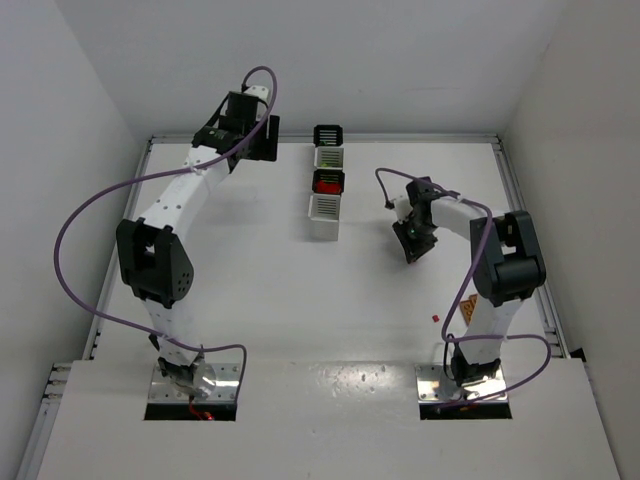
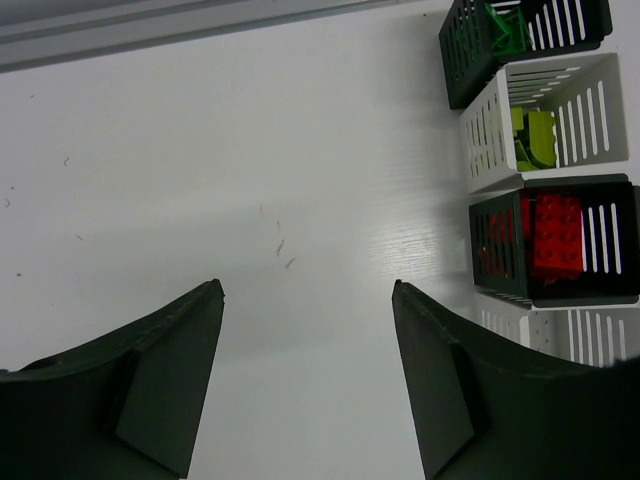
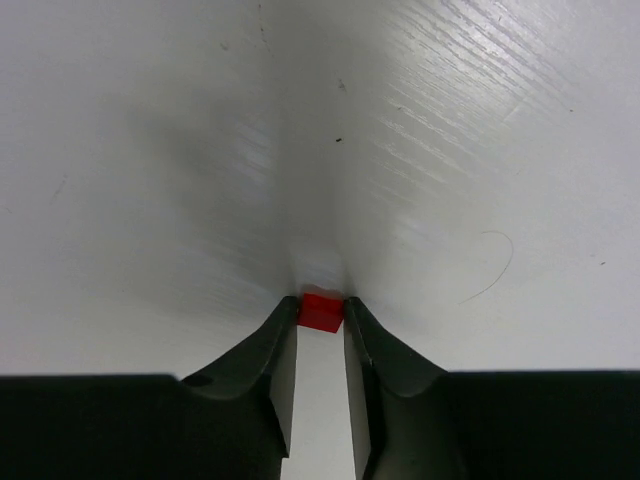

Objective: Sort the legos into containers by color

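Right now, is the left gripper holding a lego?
No, the left gripper has its jaws wide apart, with only the table showing between them.

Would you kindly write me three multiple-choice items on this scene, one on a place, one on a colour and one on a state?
1. Where is the small red plastic brick?
A) lying in a drawer
B) stacked on a blue brick
C) between the fingertips of the right pincer

2. What colour are the studded plastic bricks in the black slatted plastic bin that stands between two white slatted bins?
A) blue
B) red
C) purple

3. How does the left pincer stand?
A) open, with nothing between its fingers
B) shut on a yellow brick
C) shut on a cable

Answers:
1 C: the right wrist view shows the fingertips against the brick's two sides.
2 B: the left wrist view shows red studs inside that bin.
3 A: only bare white table shows in the wide gap.
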